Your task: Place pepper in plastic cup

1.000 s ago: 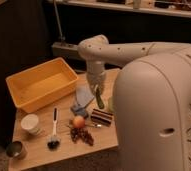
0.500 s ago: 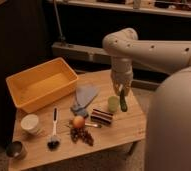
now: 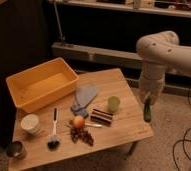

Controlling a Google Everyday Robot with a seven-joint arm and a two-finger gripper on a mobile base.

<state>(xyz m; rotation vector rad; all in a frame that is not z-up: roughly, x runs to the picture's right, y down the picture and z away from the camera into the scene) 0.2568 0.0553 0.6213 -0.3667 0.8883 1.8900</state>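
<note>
The pale yellow-green plastic cup (image 3: 113, 103) stands upright on the wooden table (image 3: 131, 131), right of centre. My gripper (image 3: 147, 98) is to the right of the cup, at the table's right edge, and points down. It is shut on the slim dark green pepper (image 3: 147, 112), which hangs below it, upright, well above the cup's height. The pepper is apart from the cup, more than two cup widths to its right, over the table's edge.
A yellow bin (image 3: 41, 90) stands at the back left. A blue-grey cloth (image 3: 84, 96), a dark striped bar (image 3: 102, 116), an orange fruit (image 3: 78, 121), a dark cluster (image 3: 82, 135), a brush (image 3: 53, 131), a white cup (image 3: 30, 123) and a metal bowl (image 3: 15, 149) lie on the table.
The arm has swung to the right with the pepper. The pepper was close by the cup half a second ago; now it hangs further right, at the table's edge.
</note>
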